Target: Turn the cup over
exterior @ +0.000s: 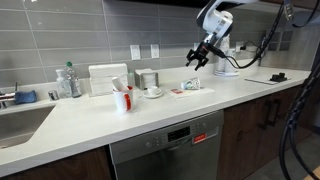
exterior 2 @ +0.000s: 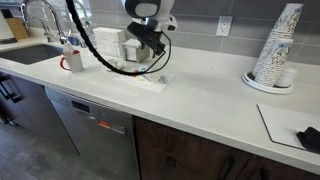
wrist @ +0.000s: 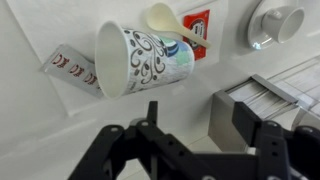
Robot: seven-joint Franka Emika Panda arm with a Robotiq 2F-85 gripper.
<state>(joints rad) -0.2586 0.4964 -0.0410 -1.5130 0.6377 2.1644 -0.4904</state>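
Note:
The cup (wrist: 140,58) is white and tapered with a dark and blue-green print. It lies on its side on the white counter, with its open mouth facing left in the wrist view. It shows small in both exterior views (exterior: 190,85) (exterior 2: 153,78). A white plastic spoon (wrist: 170,20) and a red packet (wrist: 199,25) lie right beside it. My gripper (wrist: 195,125) hangs above the cup, apart from it, open and empty. It also shows in both exterior views (exterior: 200,57) (exterior 2: 150,42).
A white mug with red things (exterior: 122,98), a small cup on a saucer (exterior: 153,91), a napkin box (exterior: 107,78) and a sink (exterior: 20,120) stand along the counter. A stack of paper cups (exterior 2: 275,50) stands farther along. A metal napkin holder (wrist: 270,100) is near the fingers.

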